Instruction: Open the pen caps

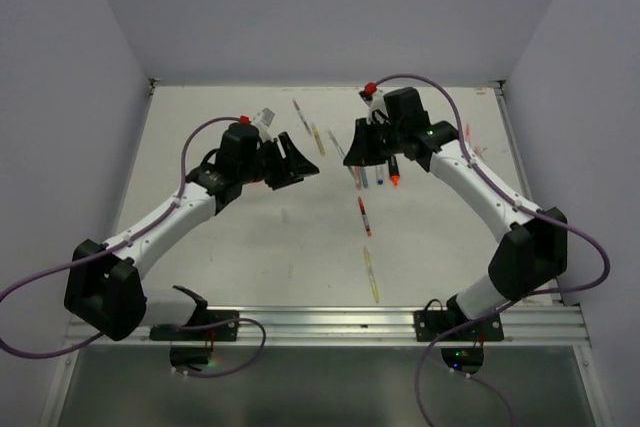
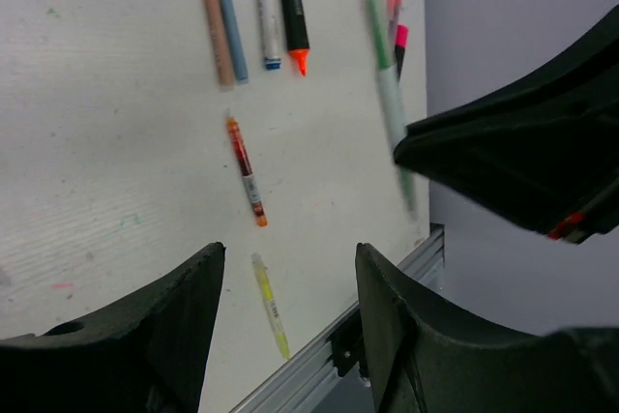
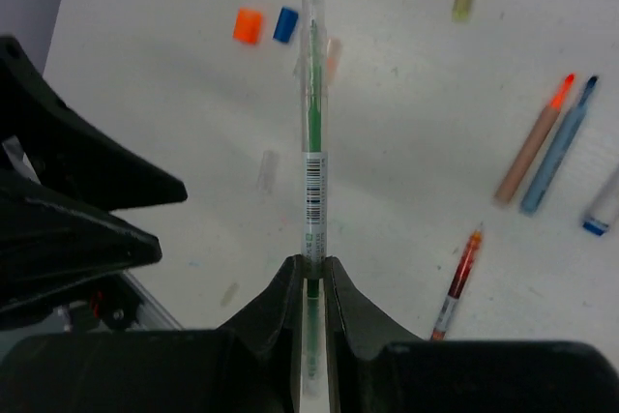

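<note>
Right gripper [image 3: 309, 273], nearest the right wrist camera: jaws narrowed onto the lower barrel of a green pen [image 3: 311, 191], which stands straight out from the fingers above the table [image 3: 155, 84]. At the pen's far end sits what appears to be a clear cap [image 3: 311, 31] with a clip on one side, not yet removed. Left gripper [image 2: 290, 258]: jaws wide apart and holding nothing, near the pen and to one side of it, not touching. Loose on the table beyond the pen lie an orange cap [image 3: 249, 25] and a blue cap [image 3: 285, 23], side by side. An orange pen [image 3: 530, 152] and a blue pen [image 3: 558, 147] with bare tips lie together to the right, with a red pen [image 3: 460, 278] apart from them. Handling, as a judgement: the clear cap is light, stiff, smooth plastic held on by friction, likely slippery and thin enough to crack under a hard squeeze. The best purchase is across its body near the open rim, clear of the clip, followed by a straight pull along the pen's axis
</note>
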